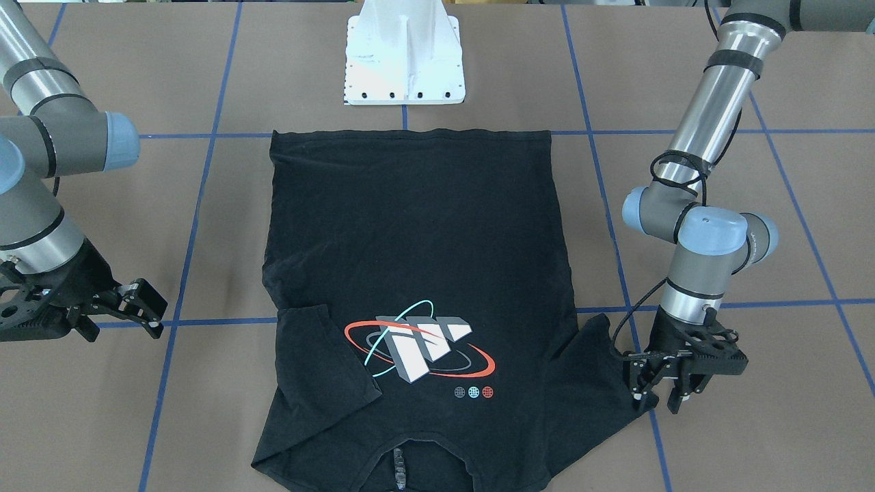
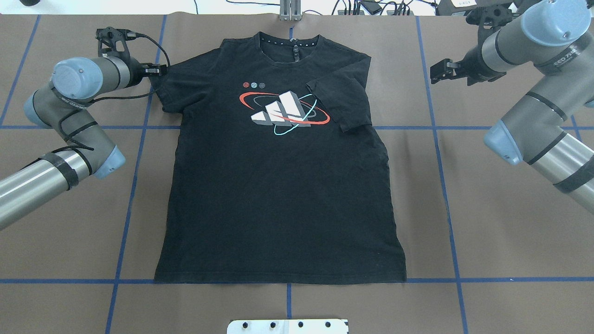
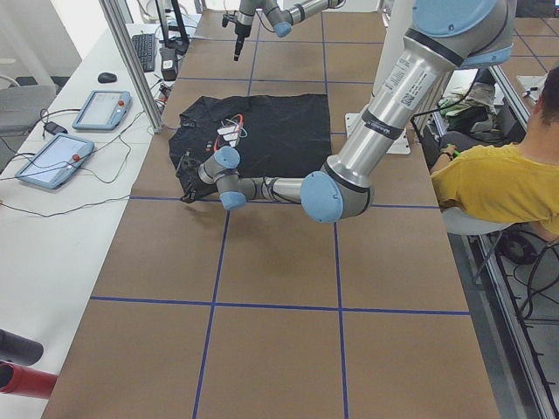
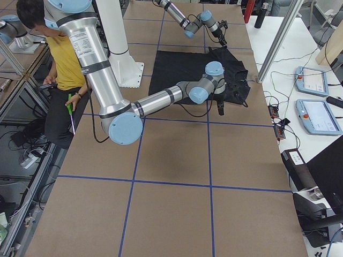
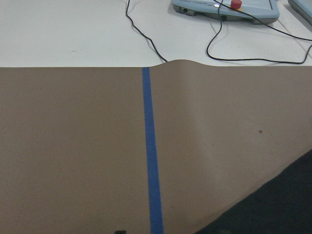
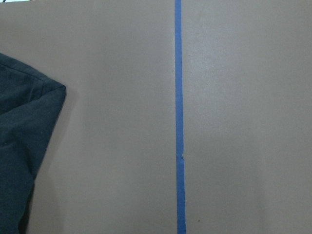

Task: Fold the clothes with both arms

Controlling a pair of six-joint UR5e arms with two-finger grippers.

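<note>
- Both sets of jaws are apart: the left arm (image 1: 707, 109) has them at the shirt's (image 1: 417, 232) sleeve (image 1: 595, 369) edge, and the right arm (image 1: 41, 225) holds nothing.
- A shallow bite might slip and bunch the sleeve.

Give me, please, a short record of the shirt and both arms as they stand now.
garment: black T-shirt, flat, print up, collar away from the robot
sleeve on robot's right: folded in over the chest
sleeve on robot's left: spread out
left gripper: jaws apart at that sleeve's outer edge
right gripper: jaws apart, off the shirt
surface: brown table, blue tape grid
</note>
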